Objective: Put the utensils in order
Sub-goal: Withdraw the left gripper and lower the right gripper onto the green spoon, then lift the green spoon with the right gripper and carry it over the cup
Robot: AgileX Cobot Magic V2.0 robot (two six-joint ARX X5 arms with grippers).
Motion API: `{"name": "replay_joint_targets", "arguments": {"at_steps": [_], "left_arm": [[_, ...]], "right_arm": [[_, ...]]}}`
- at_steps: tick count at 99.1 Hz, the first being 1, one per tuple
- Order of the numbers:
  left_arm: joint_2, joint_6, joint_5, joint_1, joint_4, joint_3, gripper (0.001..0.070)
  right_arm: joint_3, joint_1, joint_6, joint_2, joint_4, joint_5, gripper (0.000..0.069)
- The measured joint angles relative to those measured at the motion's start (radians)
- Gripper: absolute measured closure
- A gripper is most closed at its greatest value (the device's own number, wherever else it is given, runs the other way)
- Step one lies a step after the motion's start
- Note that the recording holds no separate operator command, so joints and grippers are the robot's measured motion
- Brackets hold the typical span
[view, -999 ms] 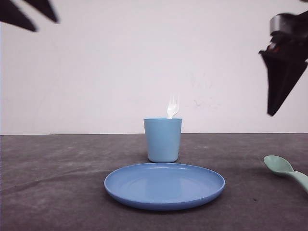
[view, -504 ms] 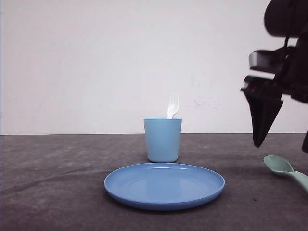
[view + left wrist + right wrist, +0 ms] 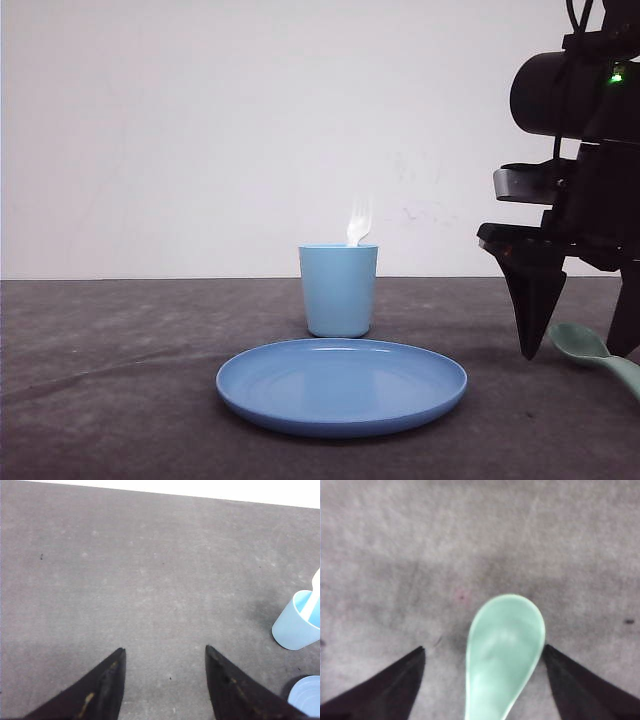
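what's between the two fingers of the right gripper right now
The mint-green spoon: its bowl lies on the gray table between the open right gripper fingers, seen in the right wrist view. Contact is not evident.

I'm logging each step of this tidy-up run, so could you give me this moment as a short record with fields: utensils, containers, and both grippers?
fork: standing in the cup, tines up
spoon: lying on the table, bowl between the right gripper's open fingers, not gripped
cup: upright, behind the plate
plate: on the table, nothing on it
right gripper: open, lowered around the spoon
left gripper: open, holding nothing, above bare table
task state: fork stowed, spoon not yet picked up
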Motion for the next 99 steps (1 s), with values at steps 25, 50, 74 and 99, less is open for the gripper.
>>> {"name": "replay_joint_targets", "arguments": {"at_steps": [25, 50, 74, 99], "left_arm": [[0.000, 0.004, 0.000, 0.000, 0.001, 0.000, 0.0410], [0.000, 0.004, -0.002, 0.000, 0.003, 0.000, 0.0410], [0.000, 0.008, -0.003, 0.000, 0.005, 0.000, 0.0410], [0.000, 0.008, -0.003, 0.000, 0.005, 0.000, 0.0410]], "right_arm": [[0.000, 0.013, 0.006, 0.004, 0.013, 0.007, 0.0509], [0.000, 0.017, 0.020, 0.001, 0.015, 0.007, 0.0596], [0.000, 0.017, 0.019, -0.031, 0.017, 0.007, 0.0657], [0.000, 0.028, 0.015, -0.043, 0.052, 0.005, 0.0658]]}}
